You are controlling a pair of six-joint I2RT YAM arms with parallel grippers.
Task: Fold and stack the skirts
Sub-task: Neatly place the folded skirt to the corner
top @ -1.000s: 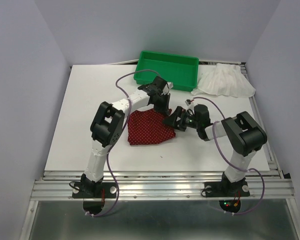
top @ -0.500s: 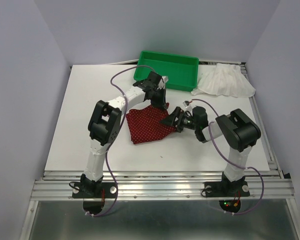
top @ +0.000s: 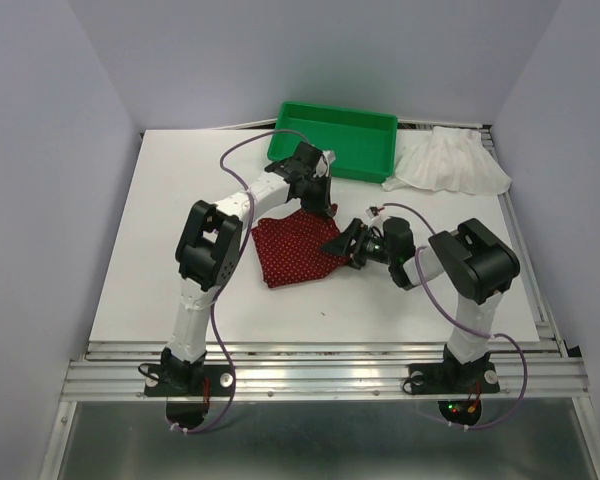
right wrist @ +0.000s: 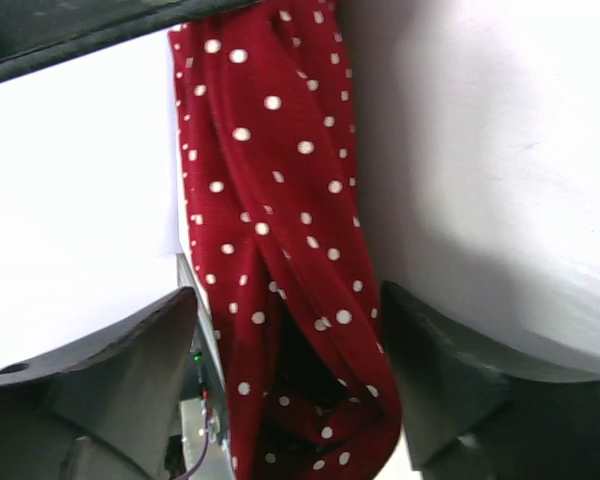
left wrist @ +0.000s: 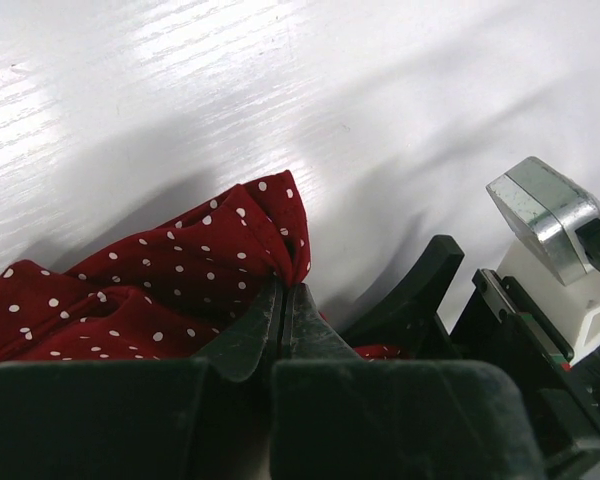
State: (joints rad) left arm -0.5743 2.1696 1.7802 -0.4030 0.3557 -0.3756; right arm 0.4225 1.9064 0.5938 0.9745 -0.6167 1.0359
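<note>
The dark red dotted skirt [top: 292, 250] lies crumpled on the white table in the middle. My left gripper [top: 321, 205] is shut on the skirt's far right corner; in the left wrist view the jaws [left wrist: 285, 295] pinch the red cloth [left wrist: 180, 275]. My right gripper [top: 340, 245] is at the skirt's right edge, open, with a hanging fold of red cloth [right wrist: 280, 230] between its spread fingers [right wrist: 140, 360]. The white ruffled skirt [top: 450, 160] lies spread at the far right of the table.
A green plastic tray [top: 378, 160] stands at the back centre, just behind my left gripper and left of the white skirt. The table's [top: 180, 230] metal rails run along its near edge. The two grippers are close together, and the right one's finger [left wrist: 420, 290] shows in the left wrist view.
My left gripper has drawn the skirt's corner slightly back. My right gripper has moved a little left along the skirt's right edge.
</note>
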